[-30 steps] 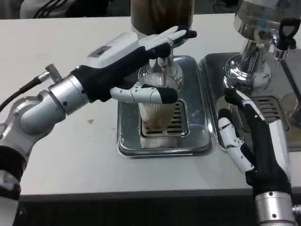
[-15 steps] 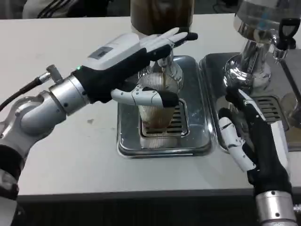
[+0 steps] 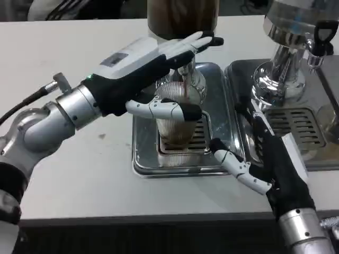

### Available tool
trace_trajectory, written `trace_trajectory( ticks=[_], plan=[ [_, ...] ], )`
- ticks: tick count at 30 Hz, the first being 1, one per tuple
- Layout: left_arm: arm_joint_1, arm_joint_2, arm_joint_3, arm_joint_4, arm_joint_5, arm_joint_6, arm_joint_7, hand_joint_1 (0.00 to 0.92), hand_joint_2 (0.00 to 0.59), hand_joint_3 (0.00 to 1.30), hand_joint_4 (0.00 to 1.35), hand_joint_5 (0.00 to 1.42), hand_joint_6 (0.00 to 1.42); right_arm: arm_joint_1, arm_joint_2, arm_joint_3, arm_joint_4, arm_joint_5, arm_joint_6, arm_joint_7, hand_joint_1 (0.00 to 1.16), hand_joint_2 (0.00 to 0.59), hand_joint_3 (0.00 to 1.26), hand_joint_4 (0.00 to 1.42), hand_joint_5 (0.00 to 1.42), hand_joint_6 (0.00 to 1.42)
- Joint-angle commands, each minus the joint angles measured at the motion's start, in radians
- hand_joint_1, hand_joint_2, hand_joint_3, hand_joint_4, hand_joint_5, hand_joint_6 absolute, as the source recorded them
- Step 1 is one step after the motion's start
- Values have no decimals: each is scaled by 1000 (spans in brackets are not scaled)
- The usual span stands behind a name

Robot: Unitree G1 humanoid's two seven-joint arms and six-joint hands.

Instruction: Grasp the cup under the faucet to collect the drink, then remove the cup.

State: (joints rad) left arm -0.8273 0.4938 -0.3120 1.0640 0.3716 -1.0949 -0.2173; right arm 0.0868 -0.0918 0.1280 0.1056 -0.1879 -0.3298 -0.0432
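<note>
Clear plastic makes the cup [image 3: 174, 124], and it stands on the grate of the silver tray [image 3: 142, 159], right under the faucet [image 3: 185, 71]. Brown drink is running into it. The left hand [image 3: 145, 69] is open near the cup's top, thumb in front and fingers up by the faucet. The right hand [image 3: 265, 164] holds nothing; its fingers are spread apart near the tray's edge. I think the cup is thin and bendy and gets heavier as it fills, so hold the ribbed middle softly.

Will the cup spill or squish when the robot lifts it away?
The cup looks like thin ribbed clear plastic, so it may squish if the left hand squeezes hard. Brown drink sits low inside, so spilling seems unlikely. It's tall and narrow, so it could tip if bumped.
</note>
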Motion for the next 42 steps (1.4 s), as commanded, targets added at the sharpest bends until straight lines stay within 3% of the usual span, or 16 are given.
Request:
trace_trajectory(
  ticks=[1,22,42],
  plan=[
    [5,14,-31,9,49,-5,-31,0,46,45,0,51,40,-37,-7,1,33,9,-15,32,641,231,18,43,0,7],
    [17,24,-27,-10,44,-17,-31,0,50,46,0,50,40,-216,44,-10,288,5,-43,8,604,224,15,28,0,0],
    [35,11,15,-16,-64,-14,-108,0,50,44,0,50,40,-292,61,-15,397,28,-72,9,598,234,34,47,0,2]
  ],
)
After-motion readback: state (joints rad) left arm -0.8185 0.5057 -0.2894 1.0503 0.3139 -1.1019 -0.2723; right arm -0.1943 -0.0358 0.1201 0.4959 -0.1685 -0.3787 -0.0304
